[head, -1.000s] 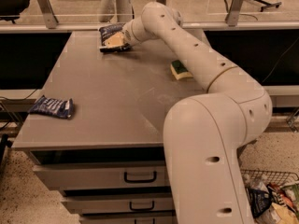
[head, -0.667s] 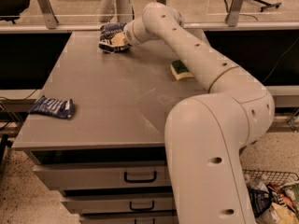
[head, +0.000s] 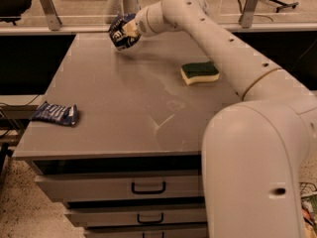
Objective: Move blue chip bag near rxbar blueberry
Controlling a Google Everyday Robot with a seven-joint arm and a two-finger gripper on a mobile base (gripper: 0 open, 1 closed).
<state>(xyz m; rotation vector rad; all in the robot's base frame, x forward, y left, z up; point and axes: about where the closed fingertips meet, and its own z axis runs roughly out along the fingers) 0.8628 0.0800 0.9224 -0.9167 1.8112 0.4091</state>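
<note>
- Over the far left corner of the worktop (head: 124,93), the tool (head: 130,29) is clamping the blue chip bag (head: 119,32).
- Near the front left edge, the rxbar blueberry (head: 55,114) is lying flat, well apart from the blue chip bag.
- A sponge (head: 199,73) is sitting toward the right side.

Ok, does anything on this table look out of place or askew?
Only mildly. The rxbar blueberry lies skewed right at the table's left edge, possibly overhanging. The blue chip bag is tilted in the gripper at the far corner. The sponge sits flat.
</note>
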